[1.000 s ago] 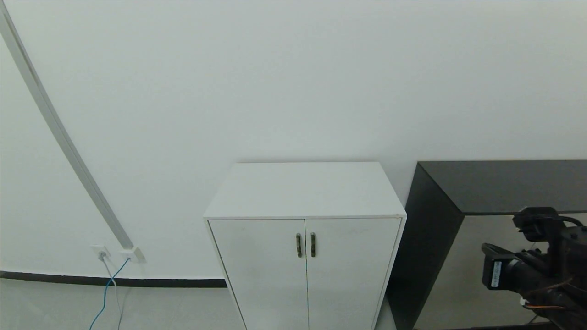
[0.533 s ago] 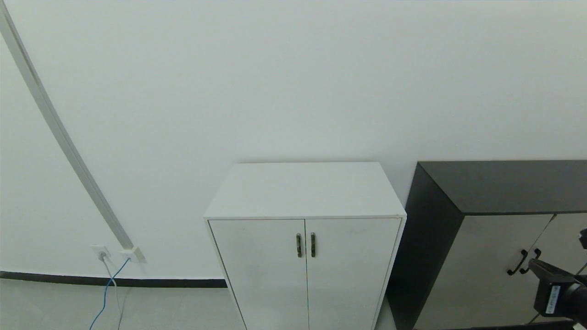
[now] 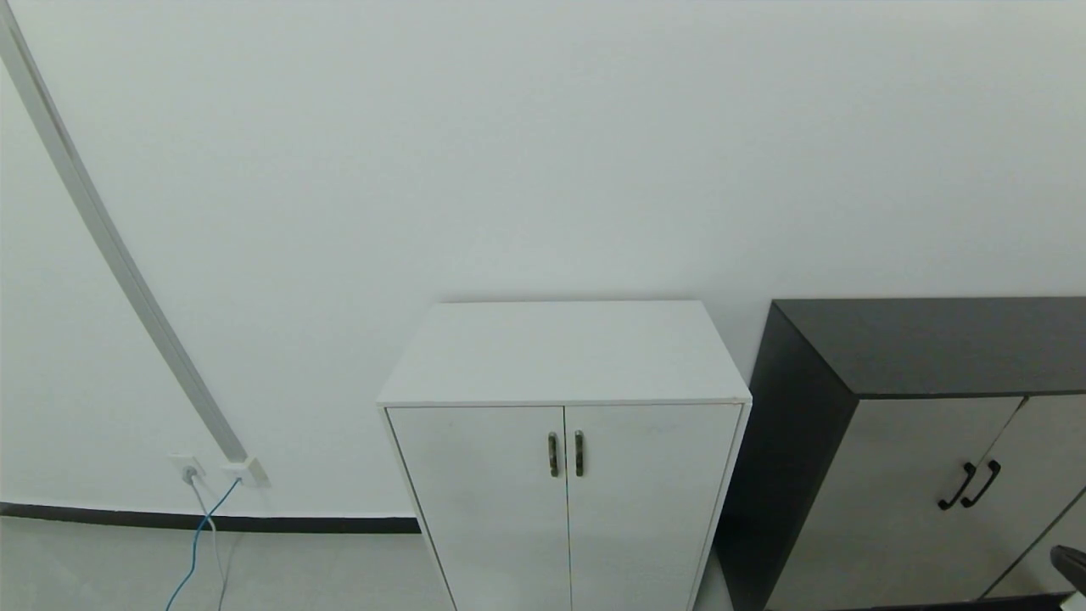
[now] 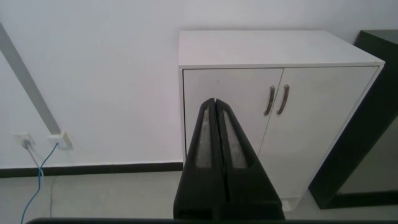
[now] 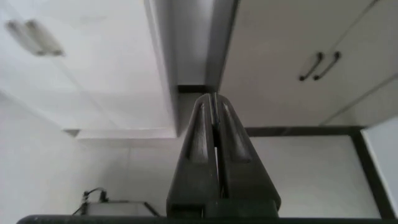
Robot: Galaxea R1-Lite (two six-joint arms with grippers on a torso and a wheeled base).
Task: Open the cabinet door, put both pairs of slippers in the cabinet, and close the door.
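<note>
White cabinet (image 3: 564, 356), doors closed, stands left of a dark cabinet (image 3: 925, 339). Left gripper (image 4: 215, 102), fingers pressed together, faces the white cabinet's doors, well apart. Right gripper (image 5: 215, 96), likewise pressed together, points at the gap between the cabinets.

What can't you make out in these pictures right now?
White cabinet interior: head view, behind its shut doors.
Its foot: head view, cut by the bottom edge.
Its handles: right wrist view, blurred.
Floor before the cabinet: left wrist view, behind the left pincer.
</note>
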